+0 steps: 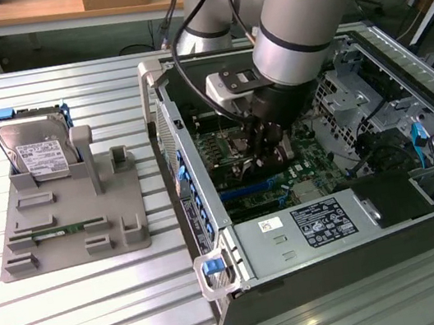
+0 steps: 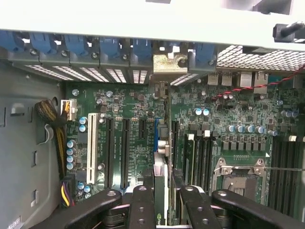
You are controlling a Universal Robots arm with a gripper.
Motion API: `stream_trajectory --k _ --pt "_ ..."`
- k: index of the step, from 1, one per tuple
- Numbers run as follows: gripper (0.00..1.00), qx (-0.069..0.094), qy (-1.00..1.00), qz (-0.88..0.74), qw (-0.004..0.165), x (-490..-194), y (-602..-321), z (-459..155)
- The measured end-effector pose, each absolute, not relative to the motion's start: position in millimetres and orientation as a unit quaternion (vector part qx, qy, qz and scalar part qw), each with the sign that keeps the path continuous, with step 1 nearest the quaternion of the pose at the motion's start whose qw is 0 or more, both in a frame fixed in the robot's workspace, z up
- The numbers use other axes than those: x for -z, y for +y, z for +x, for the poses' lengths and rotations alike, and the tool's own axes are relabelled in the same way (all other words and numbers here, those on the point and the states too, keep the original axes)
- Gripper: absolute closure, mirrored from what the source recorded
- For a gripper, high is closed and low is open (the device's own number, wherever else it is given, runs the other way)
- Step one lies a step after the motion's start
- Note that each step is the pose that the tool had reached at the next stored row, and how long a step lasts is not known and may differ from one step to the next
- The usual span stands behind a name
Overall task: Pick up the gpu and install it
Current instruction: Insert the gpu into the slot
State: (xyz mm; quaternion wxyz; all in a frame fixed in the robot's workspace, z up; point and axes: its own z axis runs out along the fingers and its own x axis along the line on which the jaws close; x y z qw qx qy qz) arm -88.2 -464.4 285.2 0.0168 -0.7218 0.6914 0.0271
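Gripper (image 1: 267, 139) is down inside the open PC case (image 1: 209, 214), fingers (image 2: 141, 205) clamped on the gpu (image 2: 161, 191), held edge-on over the motherboard (image 2: 128, 143) with its silver bracket (image 2: 167, 64) at the case's rear slot wall. To seat it well I'd keep the card square to the blue slot (image 2: 156, 136), bracket tab lined up, and push straight down without twisting.

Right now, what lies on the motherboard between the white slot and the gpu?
Black slots lie there side by side, two long and one short, between the white slot and the gpu. The wrist view shows this.
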Motion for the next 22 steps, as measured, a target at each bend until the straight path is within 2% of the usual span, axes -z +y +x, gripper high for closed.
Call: stream_trajectory --k 16,18,21,22 --pt "0.74 -0.024 0.698 -0.716 0.014 -280.7 -464.9 -93.6" --pt "0.74 -0.022 0.699 -0.715 0.012 -280.5 -464.9 -93.6" --pt "0.74 -0.006 0.700 -0.714 -0.005 -280.3 -464.9 -93.5" --pt "0.74 -0.005 0.701 -0.713 -0.005 -280.2 -465.0 -93.5"
